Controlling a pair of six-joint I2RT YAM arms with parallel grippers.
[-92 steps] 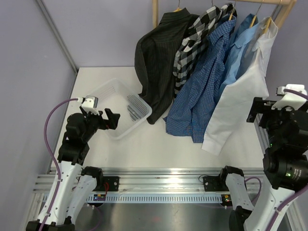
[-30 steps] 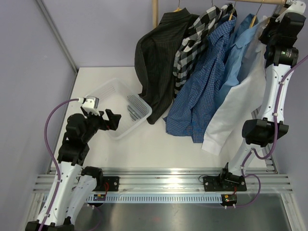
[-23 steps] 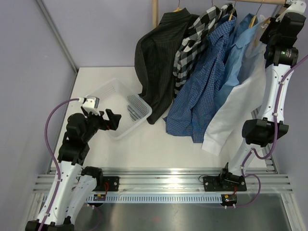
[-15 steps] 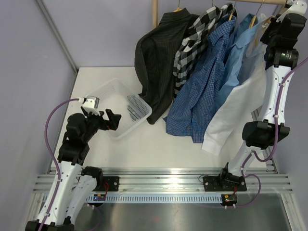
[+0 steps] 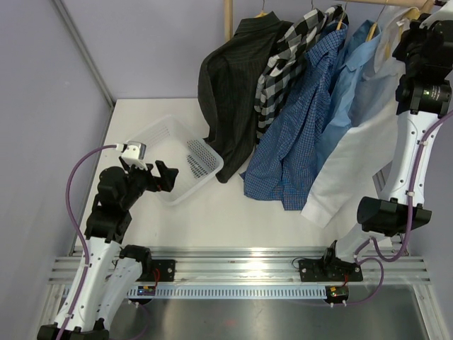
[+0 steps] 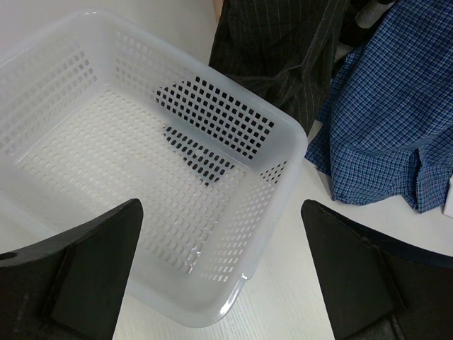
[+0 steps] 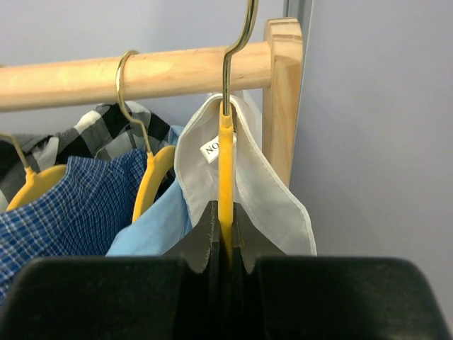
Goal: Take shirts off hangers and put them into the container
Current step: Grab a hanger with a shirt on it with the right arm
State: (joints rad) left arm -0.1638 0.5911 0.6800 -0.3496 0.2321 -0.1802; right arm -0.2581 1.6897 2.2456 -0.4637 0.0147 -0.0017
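The right claw (image 7: 226, 237) pinched the thin yellow hanger (image 7: 225, 156) at its stiff neck; its plain white shirt (image 7: 267, 190) seemed soft, light. The left claw (image 6: 221, 209) stood open.

The left arm (image 5: 99, 256) and right arm (image 5: 410, 150) are built alike: slim white tubular links between bulky black joint housings, a thin purple cable (image 5: 69, 185) looping alongside, and matte black wedge-shaped jaws.
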